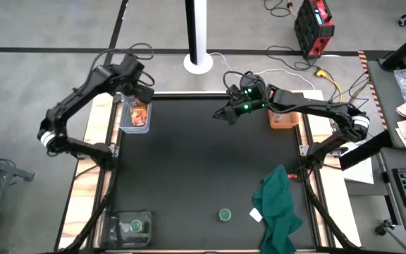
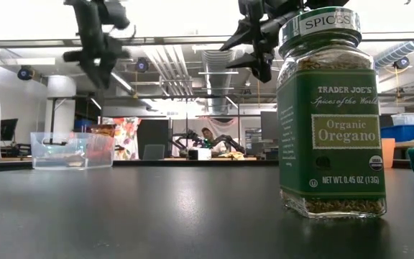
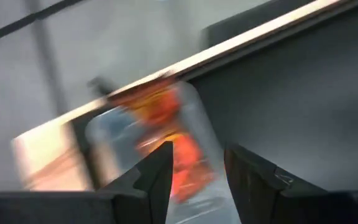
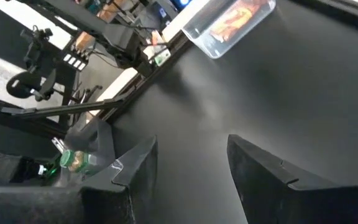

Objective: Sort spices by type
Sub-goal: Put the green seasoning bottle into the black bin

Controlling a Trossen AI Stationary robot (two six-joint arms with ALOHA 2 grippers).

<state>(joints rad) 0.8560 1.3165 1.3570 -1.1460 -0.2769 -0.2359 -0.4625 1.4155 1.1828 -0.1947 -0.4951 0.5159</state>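
One green-lidded oregano jar point(image 1: 225, 214) point(image 2: 331, 115) stands upright on its base on the black table near the near edge. A second green-lidded jar point(image 1: 136, 226) point(image 4: 74, 160) sits in a clear bin at the near left corner. Orange foil packets point(image 1: 139, 114) point(image 3: 178, 146) point(image 4: 234, 18) lie in a clear bin point(image 1: 134, 117) point(image 2: 72, 150) at the far left edge. My left gripper point(image 1: 137, 90) point(image 3: 197, 177) hangs open and empty just above that bin. My right gripper point(image 1: 230, 114) point(image 4: 191, 168) is open and empty above the far middle of the table. The white-capped jars are out of view.
An orange bin point(image 1: 285, 119) sits at the far right edge under the right arm. A dark green cloth point(image 1: 277, 208) lies bunched near the right near corner, with a white paper scrap point(image 1: 256, 215) beside it. The black mat point(image 1: 189, 169) lies bare across its middle.
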